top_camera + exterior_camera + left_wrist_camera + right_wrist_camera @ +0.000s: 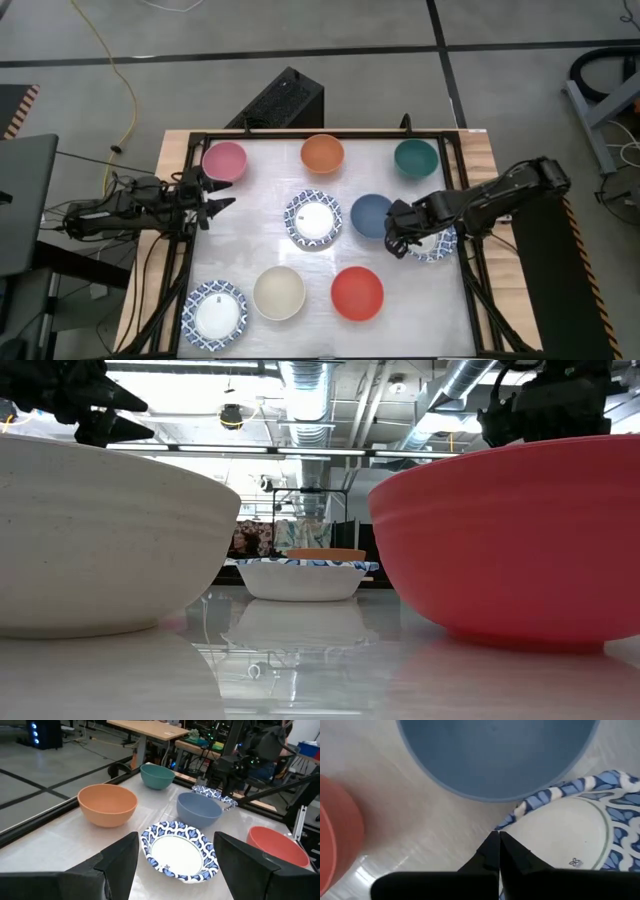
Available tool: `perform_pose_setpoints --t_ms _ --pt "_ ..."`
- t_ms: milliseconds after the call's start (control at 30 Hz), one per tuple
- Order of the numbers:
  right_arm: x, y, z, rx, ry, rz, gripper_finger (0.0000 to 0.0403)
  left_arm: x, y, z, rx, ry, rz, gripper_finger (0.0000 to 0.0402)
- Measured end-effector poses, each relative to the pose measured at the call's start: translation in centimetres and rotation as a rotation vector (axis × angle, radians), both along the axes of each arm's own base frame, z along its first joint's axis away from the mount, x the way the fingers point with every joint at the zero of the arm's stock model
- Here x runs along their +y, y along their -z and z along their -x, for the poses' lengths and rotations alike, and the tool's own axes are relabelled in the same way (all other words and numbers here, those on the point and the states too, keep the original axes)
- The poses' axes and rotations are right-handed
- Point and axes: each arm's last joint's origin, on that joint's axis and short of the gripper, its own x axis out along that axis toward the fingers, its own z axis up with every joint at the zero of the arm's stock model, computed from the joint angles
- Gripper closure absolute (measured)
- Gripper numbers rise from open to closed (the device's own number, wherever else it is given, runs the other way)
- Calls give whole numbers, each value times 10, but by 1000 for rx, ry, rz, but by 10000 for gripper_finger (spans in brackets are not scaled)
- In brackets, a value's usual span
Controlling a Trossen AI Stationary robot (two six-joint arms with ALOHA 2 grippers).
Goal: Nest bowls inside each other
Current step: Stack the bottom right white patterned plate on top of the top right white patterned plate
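Several small bowls stand on the white table top. Pink [224, 160], orange [322, 153] and green [415, 158] line the far side. A blue-patterned white bowl [313, 220] and a blue bowl [372, 215] sit mid-table. Red [357, 292], cream [279, 292] and another patterned bowl [214, 313] stand near the front. My right gripper [498, 834] points down beside the blue bowl [495, 755], shut at the rim of a third patterned bowl [438, 245]. My left gripper [177, 865] hovers open at the left edge, level, near the pink bowl. My right gripper comes from above, pointing down, and its fingertips meet on the patterned bowl's rim [509, 821], on the side next to the blue bowl. One finger [517, 857] lies over the bowl's inside, the other [482, 857] outside it. The bowl hangs tilted off the table.
A black frame [300, 136] borders the table top on its far and side edges. The blue bowl's wall stands right against the held rim. The red bowl [337, 830] is close on the near side. Bare table shows between the mid-table patterned bowl and the pink one.
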Motion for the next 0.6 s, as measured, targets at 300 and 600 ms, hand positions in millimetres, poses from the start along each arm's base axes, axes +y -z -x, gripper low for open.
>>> perform_pose_setpoints --t_ms 300,600 --pt "1 5 -4 20 -1 5 383 0 0 0 0 -1 1 154" --pt "2 13 -9 59 -1 15 381 0 0 0 4 2 1 154"
